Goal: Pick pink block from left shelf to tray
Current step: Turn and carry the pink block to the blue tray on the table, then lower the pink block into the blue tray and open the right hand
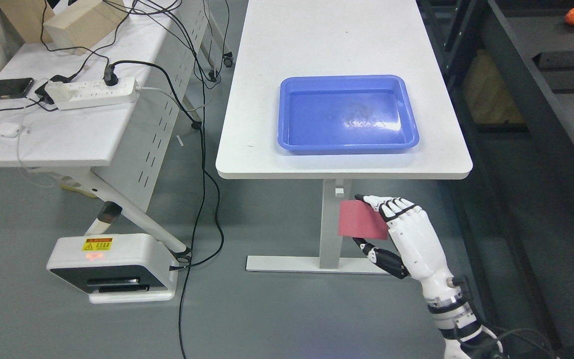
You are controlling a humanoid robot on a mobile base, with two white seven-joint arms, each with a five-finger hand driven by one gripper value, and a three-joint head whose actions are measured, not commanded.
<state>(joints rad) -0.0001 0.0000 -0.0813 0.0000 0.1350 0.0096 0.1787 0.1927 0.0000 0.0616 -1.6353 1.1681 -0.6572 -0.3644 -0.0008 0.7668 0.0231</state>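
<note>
My right hand (366,222), white with black joints, comes in from the lower right and is shut on a pink block (359,220). It holds the block in the air below the front edge of the white table (342,45), in front of the table leg. The fingers lie over the block's top, the thumb under it. A blue tray (347,113) lies empty on the table, above and slightly left of the hand. My left arm is out of view.
A second white table (43,134) at the left carries a power strip (95,93), a phone (3,89), an earbud case and a wooden box. Cables hang to the floor beside a white device (112,268). Dark shelving (541,99) stands at the right.
</note>
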